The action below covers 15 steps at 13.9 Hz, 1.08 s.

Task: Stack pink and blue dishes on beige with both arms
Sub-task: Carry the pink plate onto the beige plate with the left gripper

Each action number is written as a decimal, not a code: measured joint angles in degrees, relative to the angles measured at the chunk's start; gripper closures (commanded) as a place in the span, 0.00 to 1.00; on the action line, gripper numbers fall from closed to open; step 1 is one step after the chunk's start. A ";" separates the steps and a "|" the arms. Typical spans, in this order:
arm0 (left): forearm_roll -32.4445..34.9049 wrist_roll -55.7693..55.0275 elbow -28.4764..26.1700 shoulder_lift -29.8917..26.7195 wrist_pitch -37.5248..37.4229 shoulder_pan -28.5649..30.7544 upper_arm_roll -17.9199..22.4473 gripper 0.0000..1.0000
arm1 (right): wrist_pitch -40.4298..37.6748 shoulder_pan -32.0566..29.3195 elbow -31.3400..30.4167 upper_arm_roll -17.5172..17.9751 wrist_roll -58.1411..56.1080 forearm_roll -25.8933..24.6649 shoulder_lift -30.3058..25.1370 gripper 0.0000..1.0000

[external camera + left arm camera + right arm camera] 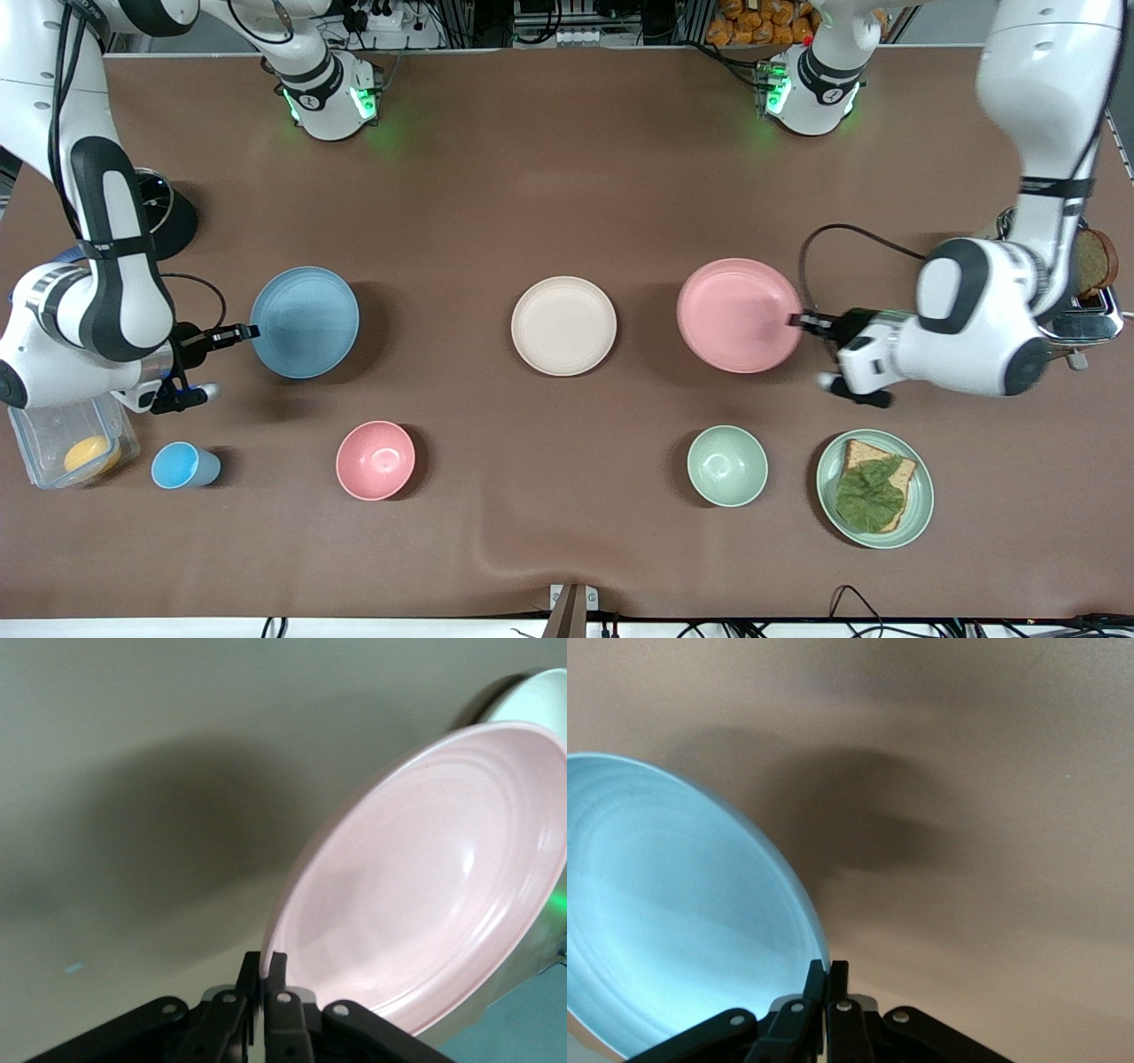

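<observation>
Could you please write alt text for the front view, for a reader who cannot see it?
Two white robot arms each pinch a plate's rim: the left hand is shut on the pink plate, the right hand on the blue plate. A bare beige plate lies between them on the brown table.

a high front camera looks down across the brown table (pixel 567 195) toward both arm bases, taking in its whole top. each wrist camera peers past its own fingers, close up: the left at the pink plate (pixel 425 877), the right at the blue plate (pixel 673 904), both also seen from the front.
</observation>
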 measured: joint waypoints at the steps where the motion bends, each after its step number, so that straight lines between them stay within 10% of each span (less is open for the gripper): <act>1: -0.32 -3.40 1.25 1.01 1.51 -3.21 -0.15 1.00 | 0.00 0.00 0.01 0.00 0.00 0.00 0.00 1.00; 10: -2.27 -21.29 4.32 11.60 19.97 -22.50 -0.16 1.00 | -0.02 0.00 0.06 -0.01 0.00 0.00 0.00 1.00; 11: -2.26 -21.29 4.34 12.45 19.99 -22.91 -0.15 0.89 | -0.03 0.01 0.06 0.00 0.00 0.00 0.00 1.00; 12: -2.26 -21.29 4.36 13.10 20.02 -23.19 -0.15 0.13 | -0.11 0.06 0.07 0.03 0.04 0.00 0.00 1.00; 15: -2.25 -21.07 5.09 13.45 20.13 -23.28 0.06 0.00 | -1.85 1.35 0.69 0.17 3.18 0.07 0.00 1.00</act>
